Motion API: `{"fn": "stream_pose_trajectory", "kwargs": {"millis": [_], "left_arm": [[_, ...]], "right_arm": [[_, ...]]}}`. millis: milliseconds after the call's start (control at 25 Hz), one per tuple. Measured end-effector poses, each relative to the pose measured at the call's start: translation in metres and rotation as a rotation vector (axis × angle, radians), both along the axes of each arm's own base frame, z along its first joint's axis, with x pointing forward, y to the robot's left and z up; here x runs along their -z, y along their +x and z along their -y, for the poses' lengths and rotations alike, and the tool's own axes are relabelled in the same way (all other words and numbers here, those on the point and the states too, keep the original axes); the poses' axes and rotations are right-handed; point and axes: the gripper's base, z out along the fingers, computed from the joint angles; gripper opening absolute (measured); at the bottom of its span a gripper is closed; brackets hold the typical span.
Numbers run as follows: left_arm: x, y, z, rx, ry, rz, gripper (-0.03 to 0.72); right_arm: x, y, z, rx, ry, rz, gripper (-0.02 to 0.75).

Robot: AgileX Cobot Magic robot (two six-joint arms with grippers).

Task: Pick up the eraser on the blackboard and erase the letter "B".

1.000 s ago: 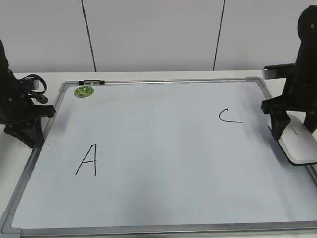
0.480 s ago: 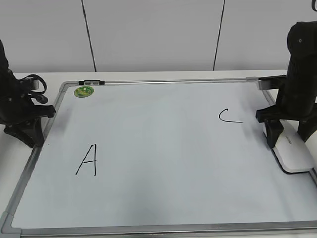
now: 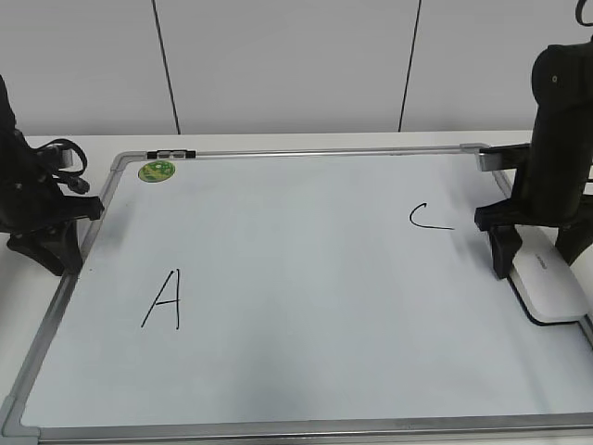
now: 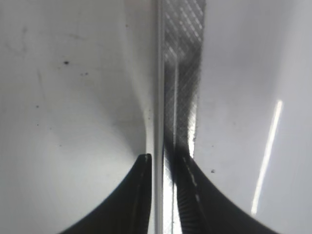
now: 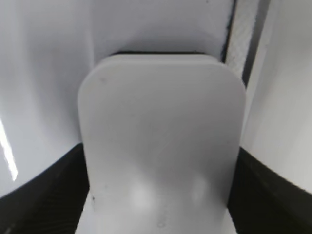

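- Two letters only show on the blackboard (image 3: 306,278): an "A" (image 3: 163,299) at lower left and a "C" (image 3: 429,218) at upper right; no letter "B" can be found in the exterior view, so the patch between them is bare white.
- Right gripper (image 3: 528,255) stands over the eraser (image 3: 550,287), which lies flat at the board's right edge, just right of the "C", its long axis running from the gripper toward the near edge.
- From the right wrist view, the eraser (image 5: 161,146) fills the gap between the dark fingers (image 5: 48,190), which flank both its long sides; whether they press on it or stand just off it, I cannot tell.
- Left gripper (image 4: 163,170) sits at the far left, over the board's grey metal frame (image 4: 183,73), its tips spread to either side of the rail and holding nothing.
- Nearer arm to the eraser is plainly the right one; any sweep to the middle of the board would run leftward from there.
- Close by that path lies the "C", which a wide wipe could smear. A round green magnet (image 3: 157,171) and a black clip (image 3: 171,153) sit at the top left corner, close together.
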Motion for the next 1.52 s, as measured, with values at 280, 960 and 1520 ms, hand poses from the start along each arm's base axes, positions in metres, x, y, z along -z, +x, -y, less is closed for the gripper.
{"fn": "stream_pose_trajectory", "kwargs": {"millis": [280,960,1520], "left_arm": [[-0.012,-0.001,0.0,0.005,0.004,0.021,0.251],[-0.115,-0.03,-0.002,0.032,0.017,0.174,0.555],[-0.162,-0.161,-0.01,0.038,0.078,0.369,0.544]], "right_arm": [[-0.021,0.015,-0.001,0.001,0.005,0.078,0.629],[-0.095,-0.015,0.0,0.09,0.02,0.228,0.543],[-0.111,-0.112,-0.048,-0.037,-0.001,0.303,0.54]]}}
